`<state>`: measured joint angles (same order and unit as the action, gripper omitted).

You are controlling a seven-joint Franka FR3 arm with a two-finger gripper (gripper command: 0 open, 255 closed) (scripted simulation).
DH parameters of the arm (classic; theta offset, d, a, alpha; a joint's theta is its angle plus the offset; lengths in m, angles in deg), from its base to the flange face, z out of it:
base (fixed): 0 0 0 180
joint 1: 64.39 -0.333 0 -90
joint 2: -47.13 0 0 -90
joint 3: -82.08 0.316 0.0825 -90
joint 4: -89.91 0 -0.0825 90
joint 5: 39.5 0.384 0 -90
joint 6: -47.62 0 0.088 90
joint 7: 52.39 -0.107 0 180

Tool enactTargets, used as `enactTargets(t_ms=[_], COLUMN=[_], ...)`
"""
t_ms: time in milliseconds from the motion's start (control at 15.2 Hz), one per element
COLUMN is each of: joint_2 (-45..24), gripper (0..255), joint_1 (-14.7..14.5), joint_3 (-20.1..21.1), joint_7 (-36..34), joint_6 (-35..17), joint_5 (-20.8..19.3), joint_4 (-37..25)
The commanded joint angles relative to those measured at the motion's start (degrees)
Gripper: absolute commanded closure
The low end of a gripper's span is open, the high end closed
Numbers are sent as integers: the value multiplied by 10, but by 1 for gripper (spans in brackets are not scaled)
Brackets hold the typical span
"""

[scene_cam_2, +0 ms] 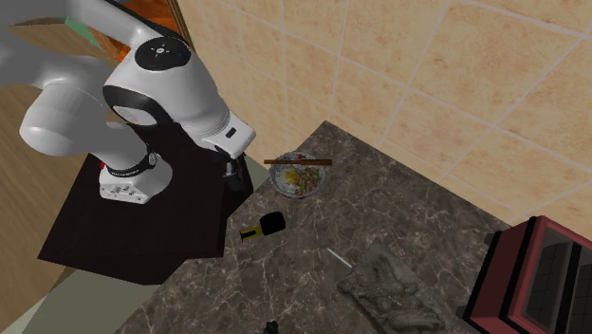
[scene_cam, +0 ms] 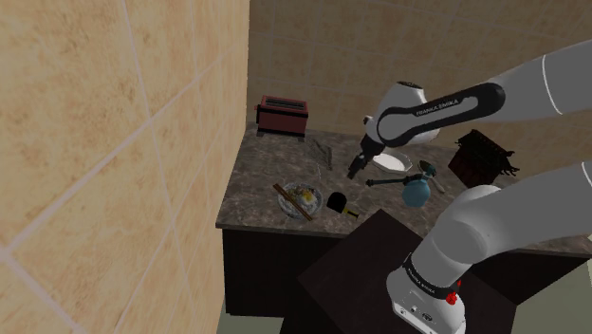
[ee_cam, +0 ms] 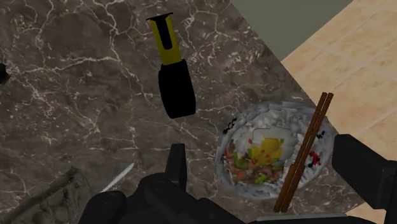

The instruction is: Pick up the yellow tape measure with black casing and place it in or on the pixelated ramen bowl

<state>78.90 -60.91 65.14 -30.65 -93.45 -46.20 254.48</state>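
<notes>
Claw (scene_cam: 358,166) fingers stand apart with nothing between them, hanging above the desk (scene_cam_2: 408,204) — so no part of the job is done yet. The tape (ee_cam: 175,86) lies flat on the marble, its yellow tongue pointing away from the bowl (ee_cam: 273,153), untouched. In the shoulder view the tape sits just beside the bowl, toward the desk's front edge. All of it remains, by my reading: come down over the black casing, close on it, lift, carry it the short way across and let go.

Room is fair but not free. The bowl stands close to the tiled wall (scene_cam_2: 379,76), and chopsticks (scene_cam_2: 299,162) lie across its rim, so a drop is better aimed at the open part of the bowl. The tape is near the desk's edge by the stand (scene_cam_2: 142,228) — a nudge that way could push it off. Bare marble surrounds the tape on its other sides. The grey cloth (scene_cam_2: 389,289), toaster (scene_cam: 282,115) and blue bottle (scene_cam: 417,190) are well apart from this short path.
</notes>
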Motion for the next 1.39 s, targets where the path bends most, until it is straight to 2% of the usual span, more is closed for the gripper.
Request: enactTargets(t_ms=[0, 264, 396, 462, 528, 594, 660, 726, 792, 858, 1320], joint_2=[-48, -156, -217, -249, -284, -323, -364, -403, -435, -455, -535], gripper=[0, 0, 0, 0, 0, 0, 0, 0, 0, 0, 0], joint_1=[-6, -40, -82, -113, -151, -185, -191, -176, -135, -108, -49], joint_3=[-23, -82, -125, -150, -175, -189, -178, -152, -107, -79, 1], joint_7=[28, 106, 172, 222, 291, 385, 486, 572, 636, 673, 797], joint_6=[-54, -161, -211, -233, -252, -262, -264, -261, -262, -263, -276], joint_5=[1, 36, 93, 145, 225, 337, 456, 553, 619, 655, 802], joint_4=[4, 4, -4, -10, -20, -35, -55, -78, -98, -112, -165])
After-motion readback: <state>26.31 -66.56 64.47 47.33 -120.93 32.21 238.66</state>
